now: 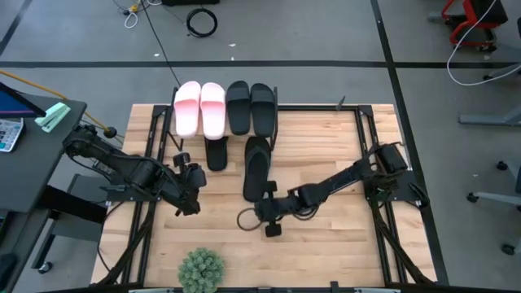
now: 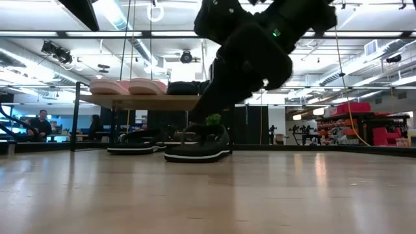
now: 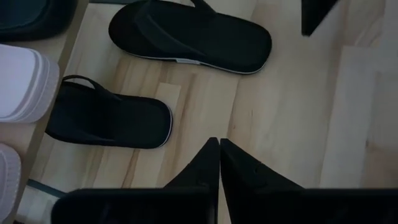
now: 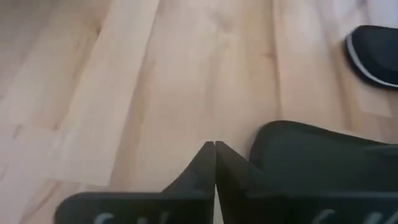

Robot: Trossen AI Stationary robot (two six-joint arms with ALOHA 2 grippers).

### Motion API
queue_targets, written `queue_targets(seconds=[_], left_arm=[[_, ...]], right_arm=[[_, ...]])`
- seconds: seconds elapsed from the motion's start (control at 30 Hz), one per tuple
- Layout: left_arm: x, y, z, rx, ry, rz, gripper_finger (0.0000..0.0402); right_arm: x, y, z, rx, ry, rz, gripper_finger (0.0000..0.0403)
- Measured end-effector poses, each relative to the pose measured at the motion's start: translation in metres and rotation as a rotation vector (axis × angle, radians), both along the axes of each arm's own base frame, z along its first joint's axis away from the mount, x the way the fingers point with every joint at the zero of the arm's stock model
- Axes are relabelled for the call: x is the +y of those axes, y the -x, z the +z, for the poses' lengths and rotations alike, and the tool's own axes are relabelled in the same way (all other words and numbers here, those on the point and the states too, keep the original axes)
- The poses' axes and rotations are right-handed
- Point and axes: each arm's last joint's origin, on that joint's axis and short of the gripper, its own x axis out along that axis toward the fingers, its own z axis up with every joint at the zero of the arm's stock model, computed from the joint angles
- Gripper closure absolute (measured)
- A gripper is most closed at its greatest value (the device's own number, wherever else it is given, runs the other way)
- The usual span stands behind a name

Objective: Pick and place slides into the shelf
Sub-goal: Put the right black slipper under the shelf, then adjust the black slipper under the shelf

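Note:
Two pale pink slides (image 1: 199, 108) and two wide black slides (image 1: 251, 106) lie side by side on the shelf's top board (image 2: 149, 102). One thin black sandal (image 1: 216, 153) lies sole-down on the table, its far part under the shelf. The other thin sandal (image 1: 257, 167) lies sole-down in front of the shelf. My left gripper (image 1: 189, 195) is shut and hovers left of both sandals (image 3: 109, 115). My right gripper (image 1: 267, 213) is shut, low over the table, a little above the heel end (image 4: 311, 155) of the nearer sandal. My right gripper's shut fingers (image 4: 231, 167) hover above the heel end of the nearer thin sandal (image 4: 273, 140). The fingers do not touch it. The sandal lies flat on the table.
A small potted plant (image 1: 201, 270) stands at the table's near edge. A dark cable loop (image 1: 247, 218) lies beside my right gripper. Black metal rails (image 1: 364, 155) run along both sides of the slatted tabletop. Bare wood lies between the two arms.

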Motion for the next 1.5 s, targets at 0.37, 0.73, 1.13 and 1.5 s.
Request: queue_targets(seconds=[0.37,0.73,1.13,1.5], left_arm=[[0.000,-0.001,0.000,-0.011,0.005,0.001,0.0390],[0.000,-0.001,0.000,-0.006,0.002,-0.001,0.0396],[0.000,0.000,0.000,-0.001,-0.001,-0.001,0.0383],[0.011,0.000,-0.032,0.040,0.006,0.156,0.0397]], right_arm=[[-0.027,-0.014,-0.039,0.051,0.034,-0.077,0.0397],[-0.113,-0.014,-0.033,0.133,0.112,-0.270,0.0400],[-0.144,-0.013,-0.032,0.126,0.081,-0.326,0.0400],[-0.062,-0.006,0.015,-0.026,0.251,-0.252,0.0400]])
